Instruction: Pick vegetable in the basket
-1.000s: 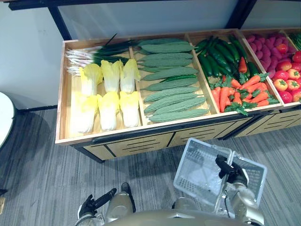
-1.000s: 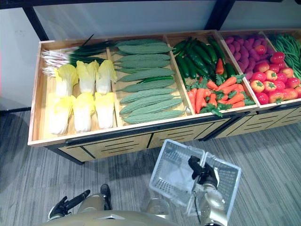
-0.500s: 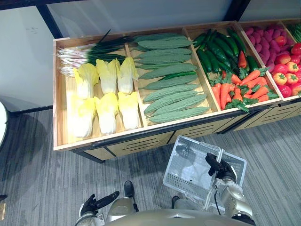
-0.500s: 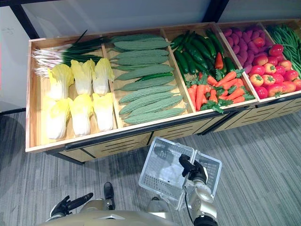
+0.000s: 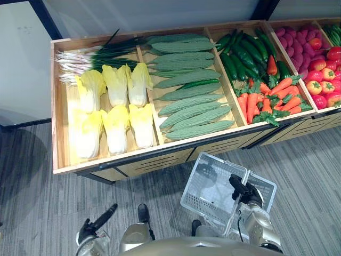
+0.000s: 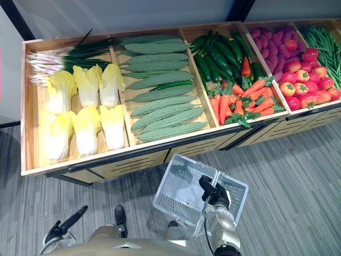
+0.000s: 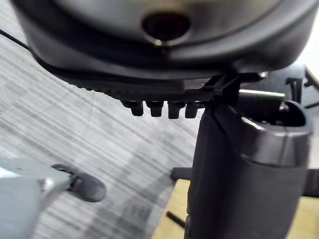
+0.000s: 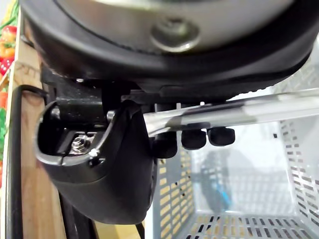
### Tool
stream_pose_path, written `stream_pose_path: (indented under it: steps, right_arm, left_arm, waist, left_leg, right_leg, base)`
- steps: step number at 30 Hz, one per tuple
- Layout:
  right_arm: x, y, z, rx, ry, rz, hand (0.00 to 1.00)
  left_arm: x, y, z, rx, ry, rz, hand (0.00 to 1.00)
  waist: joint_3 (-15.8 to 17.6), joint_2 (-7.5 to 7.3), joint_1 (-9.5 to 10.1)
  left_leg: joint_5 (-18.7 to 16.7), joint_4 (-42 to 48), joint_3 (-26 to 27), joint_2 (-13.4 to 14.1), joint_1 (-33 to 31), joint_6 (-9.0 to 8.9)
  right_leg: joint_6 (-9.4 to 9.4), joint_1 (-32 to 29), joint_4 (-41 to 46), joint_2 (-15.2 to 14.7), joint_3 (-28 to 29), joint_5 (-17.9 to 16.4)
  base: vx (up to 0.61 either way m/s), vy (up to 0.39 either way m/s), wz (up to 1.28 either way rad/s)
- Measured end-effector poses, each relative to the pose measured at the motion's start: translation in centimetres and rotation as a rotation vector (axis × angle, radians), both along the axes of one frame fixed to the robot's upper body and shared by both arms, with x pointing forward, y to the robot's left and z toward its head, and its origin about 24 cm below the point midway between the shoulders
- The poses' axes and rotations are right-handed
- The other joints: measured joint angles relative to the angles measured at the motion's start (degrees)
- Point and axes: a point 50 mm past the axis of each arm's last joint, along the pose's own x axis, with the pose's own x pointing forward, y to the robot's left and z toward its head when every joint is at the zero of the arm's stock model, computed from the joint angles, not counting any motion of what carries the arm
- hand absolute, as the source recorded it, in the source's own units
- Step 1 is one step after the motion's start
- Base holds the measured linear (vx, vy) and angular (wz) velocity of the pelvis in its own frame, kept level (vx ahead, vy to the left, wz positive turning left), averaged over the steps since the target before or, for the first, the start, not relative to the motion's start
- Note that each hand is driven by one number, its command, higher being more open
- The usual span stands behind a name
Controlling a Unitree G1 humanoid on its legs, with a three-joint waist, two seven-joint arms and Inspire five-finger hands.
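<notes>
Right hand (image 5: 246,191): clenched round the clear bar handle (image 8: 239,112) of the pale grey perforated plastic basket (image 5: 198,200), carrying it low.
Basket: hangs over the floor, just in front of the stand's front edge.
Vegetables: lying in the compartments of the long wooden display stand (image 5: 61,154), none in either hand.
Nearest compartment: pale green bumpy gourds (image 5: 192,101), stacked in rows just beyond the basket.
To their right: dark green cucumbers (image 5: 242,56) behind orange carrots (image 5: 269,98), then red tomatoes (image 5: 325,80) and purple sweet potatoes (image 5: 295,45).
To their left: yellow-white cabbages (image 5: 114,130) in two rows, with spring onions (image 5: 85,58) behind.
Left hand (image 5: 91,228): low at the robot's left side, fingers stretched out loose, grasping nothing, above the grey striped carpet (image 5: 42,186).
</notes>
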Motion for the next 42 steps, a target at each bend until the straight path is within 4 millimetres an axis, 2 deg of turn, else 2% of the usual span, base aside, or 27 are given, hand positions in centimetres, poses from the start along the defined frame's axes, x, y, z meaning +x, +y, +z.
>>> stream_pose_path:
  steps: [4,6,7,9,11,12,14,16,17,19,22,25,29,35,42]
  right_arm:
    - [-0.4,-0.2,-0.1,-0.009,0.014,-0.016,0.0]
    - [-0.7,-0.3,-0.2,-0.013,0.021,-0.025,0.0]
    - [-0.9,-0.3,-0.3,-0.014,0.025,-0.027,0.0]
    - [-1.7,-0.6,-0.5,-0.018,0.038,-0.04,0.0]
    - [-2.1,-0.8,-0.6,-0.019,0.047,-0.052,0.0]
    - [-2.3,-0.9,-0.6,-0.025,0.047,-0.058,0.0]
    - [-2.5,-1.0,-0.5,-0.027,0.044,-0.058,0.0]
    - [-2.4,-1.1,-0.3,-0.033,0.028,-0.057,0.0]
    - [-2.4,-1.1,-0.3,-0.034,0.026,-0.057,0.0]
    - [-2.6,-1.3,-0.1,-0.04,0.017,-0.058,0.0]
    - [-2.5,-1.5,0.2,-0.045,0.005,-0.057,0.0]
    - [-2.3,-1.5,0.5,-0.042,-0.017,-0.043,0.0]
    - [-2.1,-1.4,0.6,-0.036,-0.031,-0.024,0.0]
    - [-3.1,-1.4,0.3,-0.044,-0.002,-0.014,0.0]
    - [-3.2,-1.4,0.2,-0.045,0.004,-0.014,0.0]
  left_arm:
    - [0.2,3.2,1.8,0.069,-0.126,0.297,1.0]
    - [0.1,5.7,3.8,0.144,-0.227,0.466,1.0]
    - [0.2,6.4,4.4,0.171,-0.247,0.49,1.0]
    - [0.8,8.6,6.9,0.263,-0.326,0.541,1.0]
    - [1.6,10.5,9.6,0.361,-0.398,0.537,1.0]
    - [2.2,11.9,12.0,0.456,-0.439,0.505,1.0]
    - [2.9,13.1,14.8,0.552,-0.506,0.477,1.0]
    - [4.2,14.4,20.4,0.757,-0.631,0.398,1.0]
    - [4.3,14.4,21.0,0.775,-0.647,0.391,1.0]
    - [5.6,14.5,24.9,0.903,-0.759,0.336,1.0]
    - [7.6,13.6,28.1,0.981,-0.867,0.237,1.0]
    - [9.7,12.2,29.4,1.015,-0.911,0.048,1.0]
    - [12.2,10.4,29.4,0.976,-0.942,-0.152,1.0]
    - [14.4,8.0,28.0,0.943,-0.88,-0.379,1.0]
    - [15.5,6.2,26.1,0.913,-0.793,-0.474,1.0]
  waist:
    - [-0.13,0.15,0.12]
    - [-0.19,0.34,0.28]
    - [-0.23,0.4,0.4]
    - [-0.36,0.7,1.06]
    - [-0.49,0.94,1.49]
    - [-0.68,1.1,1.66]
    - [-1.15,1.16,1.83]
    - [-1.67,1.06,2.42]
    - [-1.74,1.06,2.45]
    - [-2.87,1.05,2.65]
    - [-3.63,1.37,2.64]
    - [-4.33,1.62,2.29]
    - [-4.8,1.75,1.61]
    - [-5.14,2.03,1.31]
    - [-5.29,2.18,0.26]
  left_leg:
    - [0.06,-0.06,-0.02,0.08,0.52,0.04]
    - [0.16,-0.21,-0.08,0.09,0.51,0.1]
    - [0.17,-0.22,-0.15,0.08,0.51,0.12]
    - [-0.12,-0.23,-0.62,0.06,0.41,-0.27]
    - [-0.07,-0.23,-1.01,0.05,0.36,-0.21]
    - [-0.06,-0.22,-1.39,-0.12,0.33,-0.2]
    - [-0.07,-0.21,-1.57,-0.23,-0.08,-0.23]
    - [-0.05,-0.01,-1.65,-0.27,-0.65,-0.24]
    - [-0.06,-0.01,-1.65,-0.29,-0.66,-0.24]
    - [0.18,0.04,-1.64,-0.51,-0.74,0.19]
    - [0.3,0.07,-1.65,-0.79,-0.73,0.36]
    - [0.31,0.07,-1.66,-0.75,-0.64,0.37]
    - [0.33,0.06,-1.62,-0.67,-0.55,0.38]
    - [0.38,0.04,-1.0,-0.13,-0.39,0.38]
    - [0.57,0.06,-0.79,-0.05,-0.39,0.33]
  right_leg:
    - [-0.01,0.57,-0.04,0.02,-0.13,0.0]
    - [-0.01,0.6,-0.1,-0.06,-0.52,0.0]
    - [-0.01,0.63,-0.09,-0.08,-0.7,0.0]
    - [-0.04,0.8,-0.14,-0.2,-1.33,-0.04]
    - [-0.09,0.98,-0.4,-0.35,-1.83,-0.12]
    - [-0.1,1.46,-0.88,-0.58,-2.61,-0.13]
    - [-0.18,1.21,-0.91,-0.65,-2.8,-0.17]
    - [-0.37,0.67,-0.84,-0.65,-2.85,-0.27]
    - [-0.23,0.66,-0.84,-0.66,-2.83,-0.19]
    - [-0.18,0.69,-0.92,-0.68,-2.68,-0.11]
    - [-0.17,0.78,-1.01,-0.66,-2.62,-0.08]
    - [-0.17,0.77,-1.01,-0.65,-2.37,-0.08]
    - [-0.17,0.74,-0.93,-0.6,-2.22,-0.08]
    - [-0.15,0.41,-0.69,-0.48,-1.36,-0.07]
    - [-0.27,0.26,-0.67,-0.14,-1.13,0.02]
  base:
    - [-0.01,-0.002,0.0]
    - [-0.06,-0.004,0.0]
    - [-0.06,-0.001,0.06]
    - [-0.06,0.002,0.1]
    - [-0.05,0.003,0.13]
    - [-0.03,0.002,0.15]
    - [-0.01,0.004,0.11]
    - [0.0,0.0,0.0]
    - [0.05,-0.002,-0.01]
    - [0.05,-0.007,-0.02]
    - [0.05,-0.01,0.0]
    - [0.0,-0.009,-0.02]
    - [-0.02,-0.005,-0.01]
    - [-0.03,-0.009,-0.05]
    - [0.0,-0.001,-0.01]
